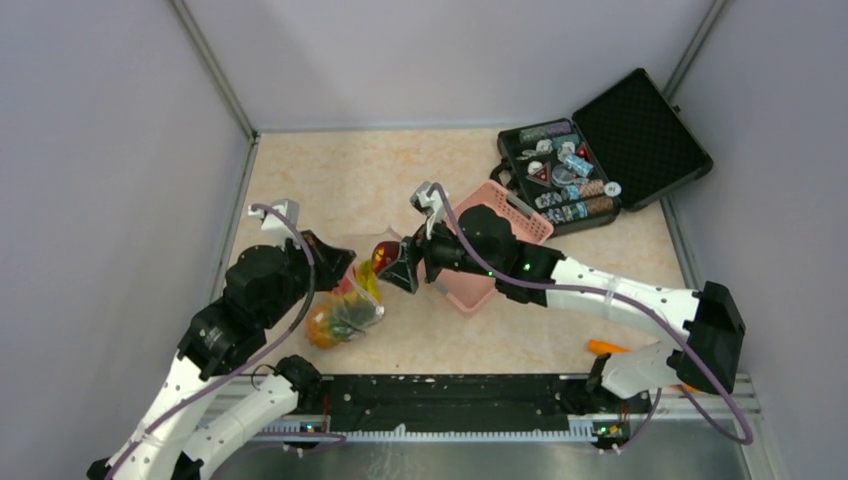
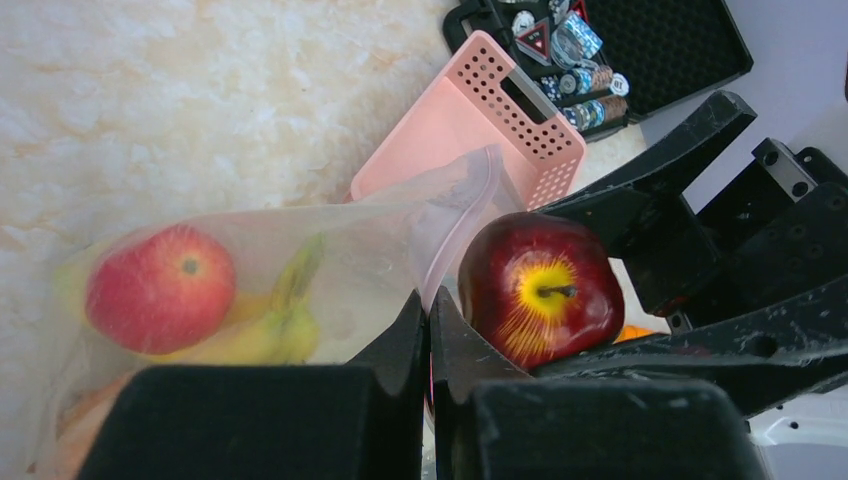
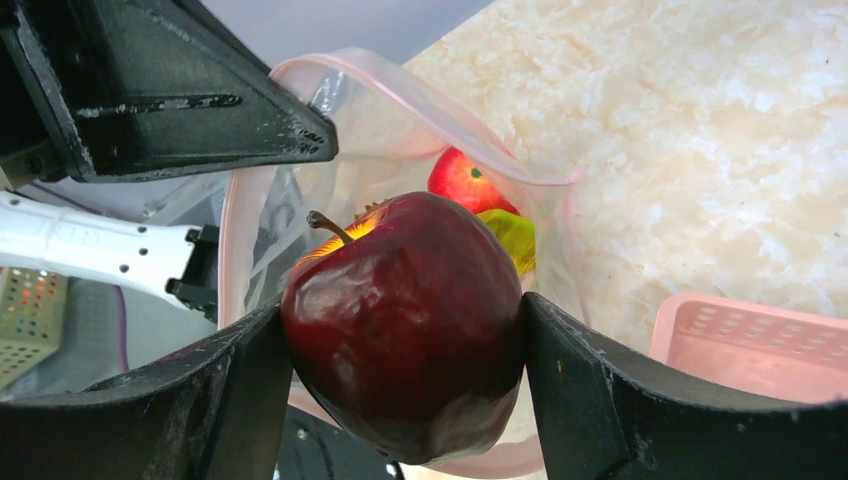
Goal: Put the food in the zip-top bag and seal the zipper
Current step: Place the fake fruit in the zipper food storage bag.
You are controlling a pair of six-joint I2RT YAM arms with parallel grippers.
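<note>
top external view: marbled tabletop (image 1: 330, 170) w/ open black case (image 1: 640, 120) at far right, pink basket (image 1: 515, 215) near mid. clear zip-top bag (image 1: 352, 305) lies left of basket, nearer the arms. left gripper (image 2: 430, 320) jaws clenched on bag's mouth edge; right gripper (image 1: 400, 265) jaws grasping dark maroon fruit (image 2: 540, 290) right at the mouth, not yet inside. in bag: banana bunch (image 2: 270, 335), red fruit (image 2: 160, 288), orange-yellow fruit (image 1: 320, 328) at the near end. zipper (image 3: 400, 95) strip gapes open, unsealed.

Soft, even, bright light, faint shadows; mild sheen on maroon fruit (image 3: 400, 340); perhaps slight blur in close wrist-view foreground.
</note>
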